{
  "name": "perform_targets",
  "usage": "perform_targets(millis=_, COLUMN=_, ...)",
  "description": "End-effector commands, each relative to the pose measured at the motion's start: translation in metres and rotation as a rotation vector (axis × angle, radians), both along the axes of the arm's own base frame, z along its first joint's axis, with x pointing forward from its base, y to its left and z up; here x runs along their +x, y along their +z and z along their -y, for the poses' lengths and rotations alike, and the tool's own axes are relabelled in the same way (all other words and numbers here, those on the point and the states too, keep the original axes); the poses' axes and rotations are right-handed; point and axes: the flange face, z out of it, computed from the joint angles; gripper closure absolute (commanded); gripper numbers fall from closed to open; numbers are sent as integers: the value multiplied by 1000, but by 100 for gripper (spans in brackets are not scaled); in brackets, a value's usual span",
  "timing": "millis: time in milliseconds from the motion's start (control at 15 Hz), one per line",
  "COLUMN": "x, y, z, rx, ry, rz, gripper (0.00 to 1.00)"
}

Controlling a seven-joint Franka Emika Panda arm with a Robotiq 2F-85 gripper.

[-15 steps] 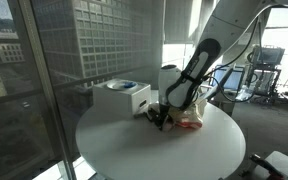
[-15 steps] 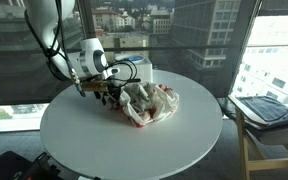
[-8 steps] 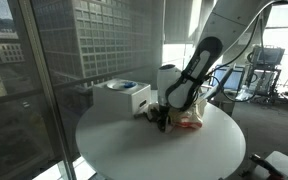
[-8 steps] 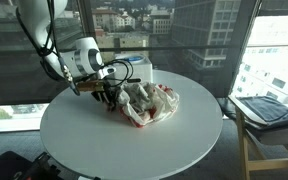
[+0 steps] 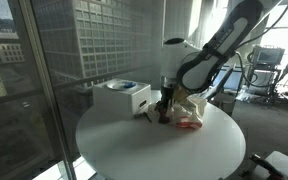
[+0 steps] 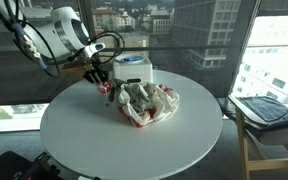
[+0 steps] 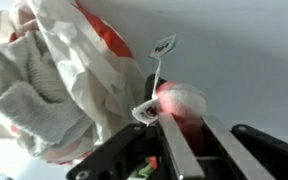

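Observation:
A crumpled white and red plastic bag with cloth in it lies near the middle of the round white table (image 6: 104, 150) (image 5: 134, 150). My gripper (image 6: 105, 82) (image 5: 164, 110) (image 7: 184, 117) hangs well above the table at the bag's edge. In the wrist view its two fingers are shut on a small red and white cloth piece (image 7: 179, 100) that carries a white tag (image 7: 164, 45). The same red bit (image 6: 108, 88) shows under the fingers in an exterior view. Whether this piece is joined to the bag I cannot tell.
A white box (image 5: 122, 97) (image 6: 132, 68) with a blue thing on top stands at the table's rim by the window. Glass walls run close behind the table. A chair with a dark cushion (image 6: 266, 108) stands beside it.
The jaws have closed on the red piece. The arm has risen and swung upward, lifting the gripper well off the table at the bag's edge.

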Motion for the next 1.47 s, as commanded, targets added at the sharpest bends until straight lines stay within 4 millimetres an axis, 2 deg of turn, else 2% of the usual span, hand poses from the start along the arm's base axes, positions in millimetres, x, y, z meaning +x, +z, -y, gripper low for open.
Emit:
perform_targets(millis=0, x=-39, y=62, z=38, rx=47, ry=-93, rz=159, gripper=94)
perform_targets(millis=67, x=-48, y=75, z=51, rx=62, ry=-132, rz=190, gripper=94)
perform_targets(millis=133, x=-60, y=87, z=50, rx=68, ry=-170, rz=226, gripper=94)
perform_targets(millis=400, x=-101, y=128, z=85, rx=83, ry=-316, rz=378, gripper=94)
perform_targets(millis=667, x=-100, y=138, z=112, rx=17, ry=-396, rz=552, gripper=94)
perform_targets(millis=867, x=-97, y=110, z=116, rx=-51, ry=-433, rz=566, gripper=93)
perform_targets(millis=1000, x=-98, y=86, z=111, rx=-54, ry=-435, rz=532, gripper=93)
perform_targets(millis=1067, x=-66, y=62, z=133, rx=-29, ry=-457, rz=489, gripper=93)
perform_targets(millis=1200, x=-55, y=43, z=135, rx=10, ry=-429, rz=465, gripper=92)
perform_targets(millis=1400, x=-17, y=7, z=157, rx=-1, ry=-428, rz=447, gripper=92)
